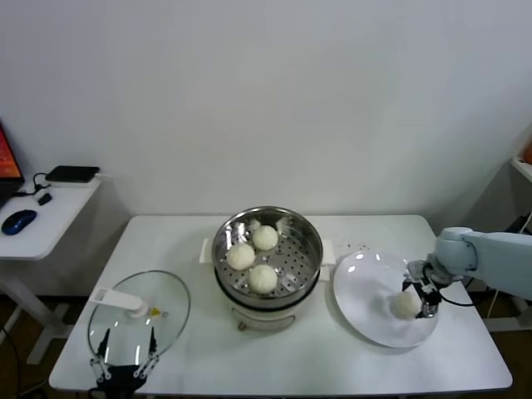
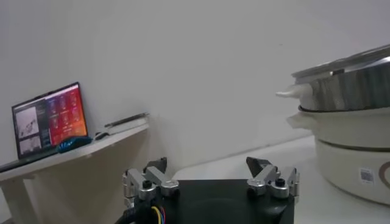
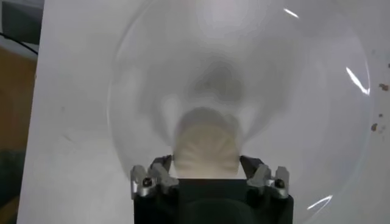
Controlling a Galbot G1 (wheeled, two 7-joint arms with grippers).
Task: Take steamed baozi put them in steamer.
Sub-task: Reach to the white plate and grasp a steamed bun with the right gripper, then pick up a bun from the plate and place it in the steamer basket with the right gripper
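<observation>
The steamer [image 1: 309, 241] stands mid-table and holds three cream-white baozi [image 1: 264, 237], [image 1: 241, 256], [image 1: 263, 278]. The fourth baozi [image 1: 406, 304] lies on the white plate [image 1: 366, 291] to the steamer's right. My right gripper [image 1: 418, 298] is down at the plate with its fingers on both sides of this baozi. In the right wrist view the baozi [image 3: 207, 143] nearly fills the gap of the right gripper [image 3: 206, 163] and rests on the plate [image 3: 304, 73]. My left gripper [image 1: 125, 359] is open and empty at the front left; it also shows in the left wrist view [image 2: 207, 164].
A round glass lid [image 1: 137, 312] with a white handle lies front left, just beyond the left gripper. The steamer's steel wall [image 2: 353, 88] shows to one side in the left wrist view. A side desk [image 1: 41, 220] with a mouse stands at the far left.
</observation>
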